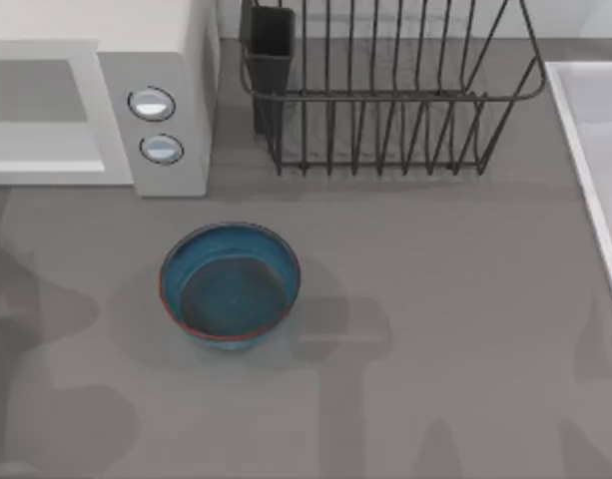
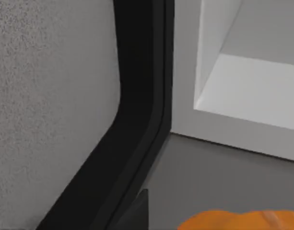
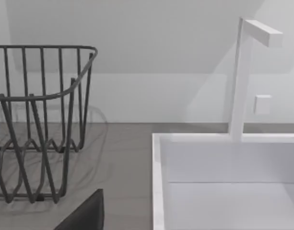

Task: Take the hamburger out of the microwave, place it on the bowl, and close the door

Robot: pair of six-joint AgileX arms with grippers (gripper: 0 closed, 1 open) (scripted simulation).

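Orange bun of the hamburger (image 2: 242, 220) sits right at your left wrist cam's edge, beside the door (image 2: 46, 105) w/ its black frame and the microwave (image 2: 247, 91) cavity lip; can't tell either arm's jaw state. Bowl (image 1: 230, 285) stands in front of the microwave, open table around it. Wire rack (image 1: 385, 90) behind, sink (image 3: 223, 182) at right.

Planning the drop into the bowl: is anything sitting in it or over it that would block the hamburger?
Nothing visible does. In the top view the bowl sits open on the table in front of the microwave, with nothing inside it or above it.
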